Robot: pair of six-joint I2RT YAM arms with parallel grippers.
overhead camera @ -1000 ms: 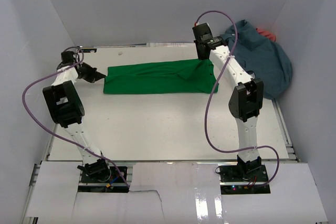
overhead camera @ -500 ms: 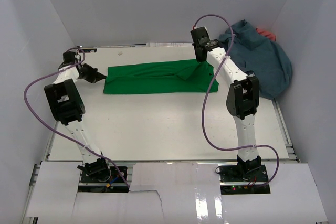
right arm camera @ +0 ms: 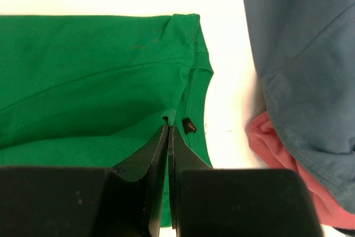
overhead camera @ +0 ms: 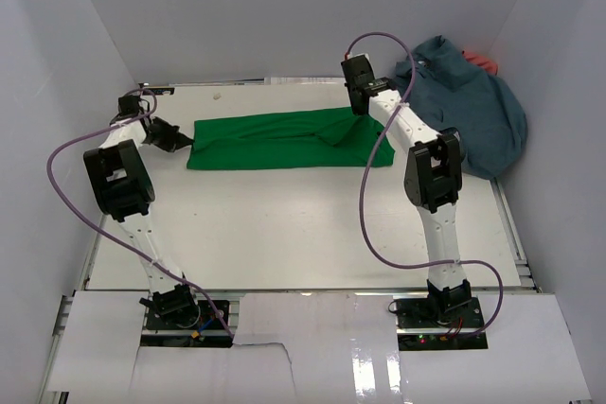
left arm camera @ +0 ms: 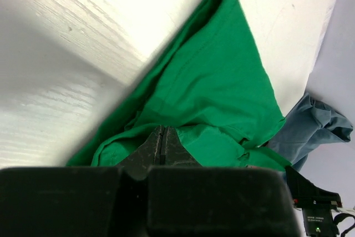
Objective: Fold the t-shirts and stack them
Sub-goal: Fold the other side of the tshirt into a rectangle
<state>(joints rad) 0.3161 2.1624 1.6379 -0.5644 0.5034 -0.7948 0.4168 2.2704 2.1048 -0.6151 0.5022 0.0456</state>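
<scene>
The green t-shirt (overhead camera: pixel 284 141) lies as a long band across the back of the white table (overhead camera: pixel 303 234). My left gripper (overhead camera: pixel 178 137) sits low at its left end, shut, with green cloth (left arm camera: pixel 222 76) bunched round the tips (left arm camera: pixel 162 129). At the shirt's right end, by the collar, my right gripper (overhead camera: pixel 358 109) is shut, pinching a small fold of green cloth (right arm camera: pixel 94 70) at its tips (right arm camera: pixel 168 124). The slate blue-grey t-shirt (overhead camera: pixel 473 111) is heaped at the back right, and the coral red t-shirt (overhead camera: pixel 485 61) peeks out behind it.
White walls close in the table on the left, back and right. The blue-grey heap (right arm camera: pixel 299 54) and a coral fold (right arm camera: pixel 272 142) lie just right of the green collar, across a strip of bare table. Purple cables loop over both arms.
My right gripper has come down a little with the pinched cloth near the shirt's right end. The left arm has come down slightly.
</scene>
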